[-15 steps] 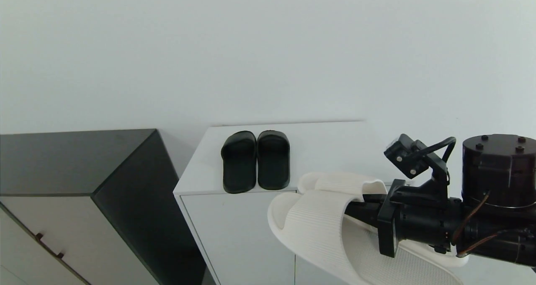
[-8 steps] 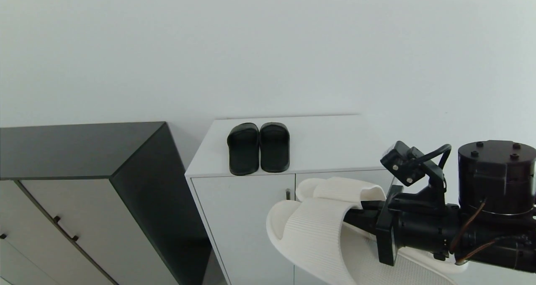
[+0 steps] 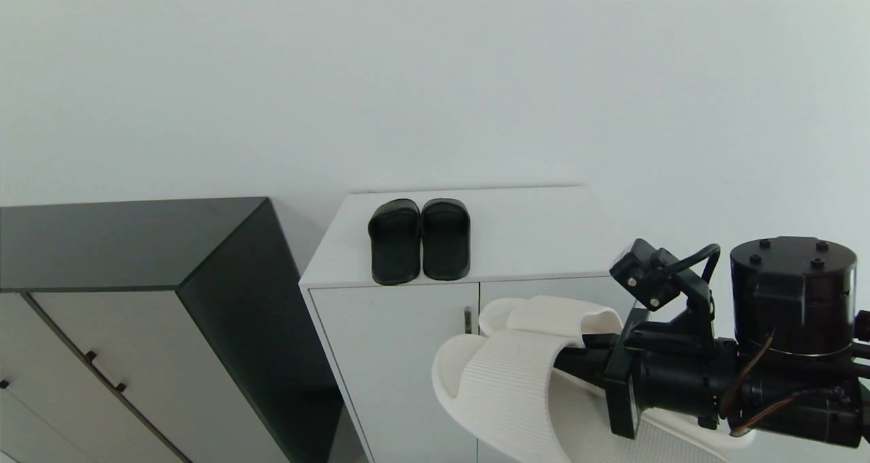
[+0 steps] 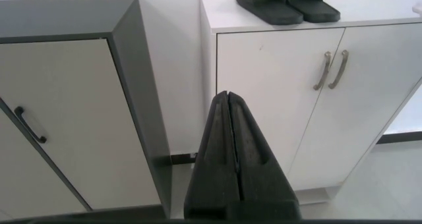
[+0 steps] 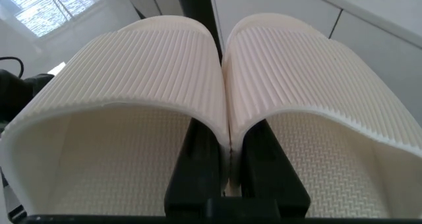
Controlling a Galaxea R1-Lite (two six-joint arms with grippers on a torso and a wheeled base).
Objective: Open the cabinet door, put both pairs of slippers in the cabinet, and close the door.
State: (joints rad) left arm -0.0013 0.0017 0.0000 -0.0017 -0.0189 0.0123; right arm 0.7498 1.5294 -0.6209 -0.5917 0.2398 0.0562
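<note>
Right now the pair of white ribbed open-toe slippers [image 3: 516, 374] hangs in the air in front of the white 2-door cabinet [image 3: 537, 235]. They sit side by side, pinched by the right gripper [image 5: 228, 174], whose 2 black fingers are nearly closed on the slippers' touching inner edges under the straps. Both cabinet doors [image 3: 397, 368] are closed, their 2 metal handles [image 4: 328, 70] next to each other at the middle seam. On the cabinet's top, near its left front edge, the pair of black rubber slide slippers [image 3: 419, 240] sits side by side. The left gripper [image 4: 228, 102] faces the cabinets, its fingers pressed together on nothing. Beside the white cabinet on the left stands a dark grey cabinet with pale door fronts [image 3: 136, 242].
</note>
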